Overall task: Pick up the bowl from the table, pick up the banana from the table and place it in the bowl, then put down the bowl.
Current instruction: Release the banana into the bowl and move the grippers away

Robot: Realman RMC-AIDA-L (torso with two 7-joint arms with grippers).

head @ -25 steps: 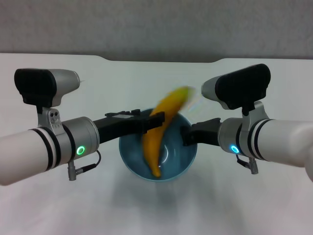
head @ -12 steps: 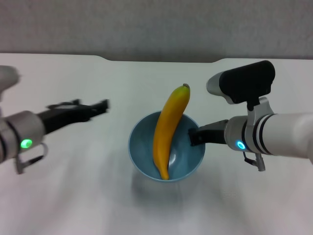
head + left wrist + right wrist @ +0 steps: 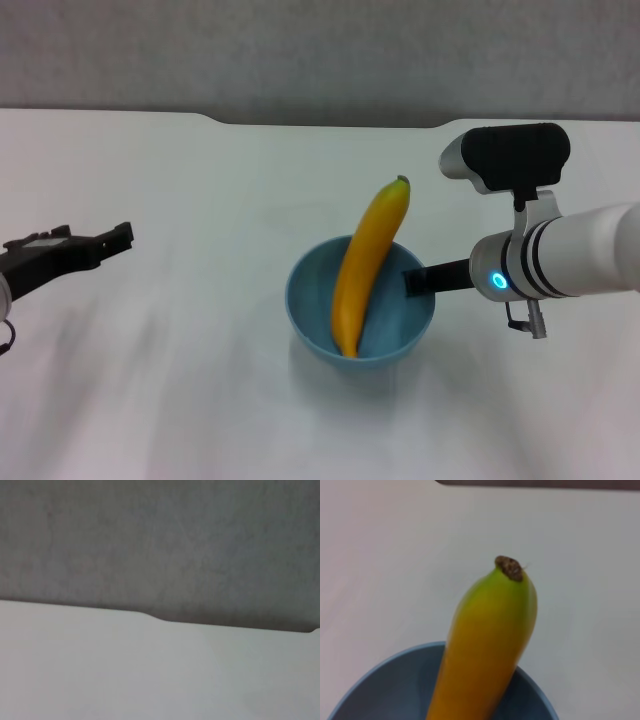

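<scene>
1. The banana (image 3: 368,270) stands on end inside the bowl (image 3: 310,310), just right of centre in the head view. Its lower end rests on the bowl's floor; its upper part leans over the far rim, up and to the right.
2. The banana's skin is smooth and yellow-orange, greener near the top. In the right wrist view the banana (image 3: 487,645) ends in a small dark, rough tip.
3. The bowl is round, light blue and glossy inside. In the right wrist view the bowl (image 3: 385,690) shows as a curved rim across the lower part of the frame.
4. The table (image 3: 200,200) is a plain, flat white surface. Its far edge has a shallow notch at upper centre. A grey wall (image 3: 300,50) runs behind it.
5. In the left wrist view only the table (image 3: 125,670) and the wall (image 3: 160,540) appear.
6. My right gripper (image 3: 418,281) reaches in from the right of the frame. It meets the bowl's right rim and appears clamped on it.
7. My left gripper (image 3: 122,236) sits at the left edge of the frame, well apart from the bowl. It holds nothing. I cannot tell how far its fingers are parted.
</scene>
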